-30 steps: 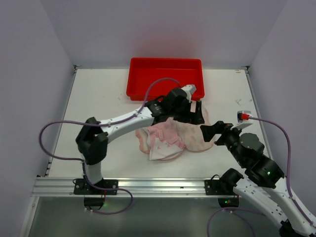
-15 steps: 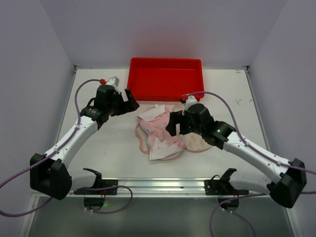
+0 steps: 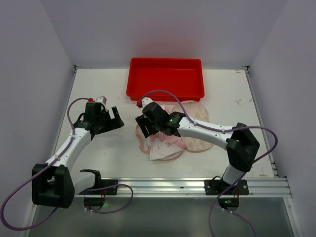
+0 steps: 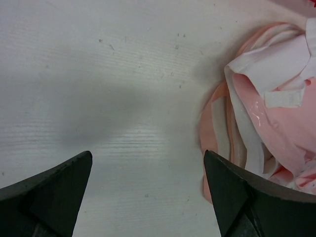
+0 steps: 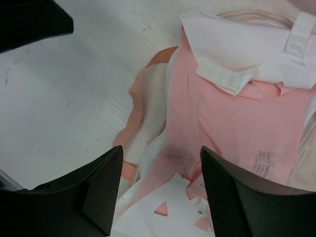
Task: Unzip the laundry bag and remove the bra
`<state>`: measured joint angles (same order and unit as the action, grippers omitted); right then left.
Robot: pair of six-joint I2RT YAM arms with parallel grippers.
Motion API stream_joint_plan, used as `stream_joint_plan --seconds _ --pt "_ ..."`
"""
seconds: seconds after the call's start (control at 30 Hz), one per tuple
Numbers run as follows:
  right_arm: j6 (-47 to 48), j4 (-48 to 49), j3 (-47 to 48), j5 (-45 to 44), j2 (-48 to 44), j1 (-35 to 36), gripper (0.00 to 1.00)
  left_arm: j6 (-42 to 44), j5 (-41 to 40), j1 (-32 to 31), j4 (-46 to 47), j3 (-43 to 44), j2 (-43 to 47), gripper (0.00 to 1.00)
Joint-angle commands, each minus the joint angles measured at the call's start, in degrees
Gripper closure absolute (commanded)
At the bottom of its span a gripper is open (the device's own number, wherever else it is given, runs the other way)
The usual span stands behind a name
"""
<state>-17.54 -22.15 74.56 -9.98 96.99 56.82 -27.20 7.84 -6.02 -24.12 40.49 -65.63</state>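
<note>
Now nearest: right gripper (image 5: 160,148), held wide, poised over the bra (image 5: 222,113)
Farther off: left gripper (image 4: 148,154), held wide, bag (image 4: 211,118) seen at frame right

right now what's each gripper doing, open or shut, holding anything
Left gripper: open, empty, over the white table.
Right gripper: open, empty, over the pale-pink fabric bra.

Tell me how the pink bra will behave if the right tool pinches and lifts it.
Probably floppy: the bra lies creased and folded, so it should drape from the right tool. Likely light, being thin fabric. Its white strap might catch on the laundry bag beneath.
</note>
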Motion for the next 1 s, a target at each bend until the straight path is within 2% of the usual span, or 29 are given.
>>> stream_joint_plan --seconds 0.0,0.2,0.6,0.73,0.83,0.97 --pt "1.81 -1.75 3.92 -4.78 2.58 0.57 0.35 2.76 2.63 0.84 2.50 0.20 0.50 0.02" --pt "1.46 -2.98 4.97 -9.18 5.93 0.49 0.43 3.38 3.15 1.36 2.76 -0.32 1.29 0.02" --pt "1.90 -3.16 4.45 -12.52 7.25 0.49 0.69 3.56 4.29 1.80 3.02 -0.59 1.47 0.02" --pt "2.42 -3.25 3.92 -12.61 6.63 0.31 0.90 3.56 4.56 1.80 3.03 -0.67 1.38 0.02" --pt "2.42 -3.34 3.74 -11.38 5.76 0.31 1.00 3.56 4.91 1.89 3.11 -0.68 1.38 0.02" --pt "2.16 -2.72 3.83 -9.62 5.05 0.31 1.00 3.56 5.08 1.89 3.20 -0.76 1.38 0.02"
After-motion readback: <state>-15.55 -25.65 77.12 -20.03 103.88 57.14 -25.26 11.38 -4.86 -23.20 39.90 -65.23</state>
